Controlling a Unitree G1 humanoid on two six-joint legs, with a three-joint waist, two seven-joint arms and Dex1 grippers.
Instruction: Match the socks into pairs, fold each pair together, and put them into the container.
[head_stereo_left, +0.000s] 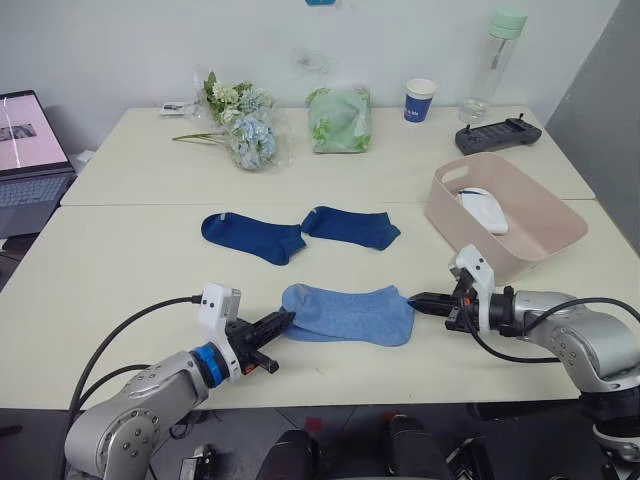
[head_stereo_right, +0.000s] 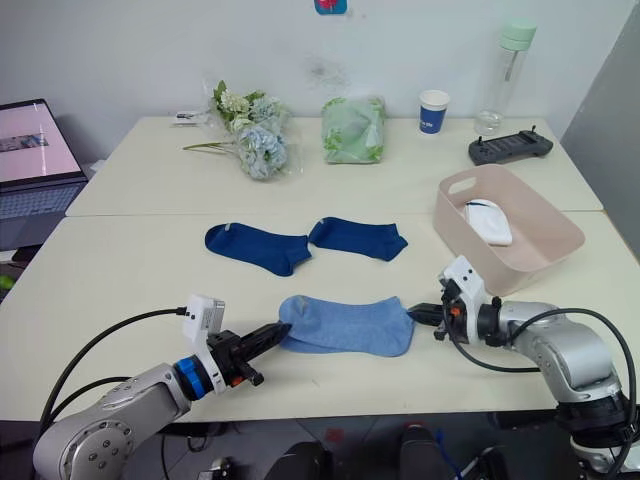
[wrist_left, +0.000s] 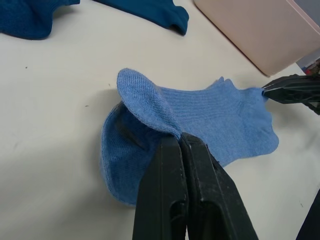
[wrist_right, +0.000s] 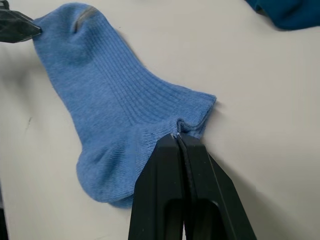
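We look down on a pale cream surface (head_stereo_left: 120, 270) set against a white wall, with a seam running across it between the near and far halves. Along the far half sit a bunch of flowers (head_stereo_left: 243, 125), a pale green bag (head_stereo_left: 340, 118), a blue paper cup (head_stereo_left: 420, 100), a clear bottle (head_stereo_left: 492, 65) and a black controller (head_stereo_left: 497, 134); a laptop (head_stereo_left: 28, 160) stands off to the left.

Near the front edge lie the light blue socks (head_stereo_left: 350, 313), stacked flat as one pair. Our left gripper (head_stereo_left: 283, 322) has its fingers (wrist_left: 175, 185) clenched on the pair's left end, lifting a flap of knit there. Our right gripper (head_stereo_left: 415, 299) has its fingers (wrist_right: 182, 170) pinched shut on the cuff at the right end.

Beyond them, the two dark navy socks (head_stereo_left: 300, 232) lie flat side by side, their ends just touching. The pink container (head_stereo_left: 560, 230) stands to the right, near our right gripper, with a white folded bundle (head_stereo_left: 483, 209) inside it.
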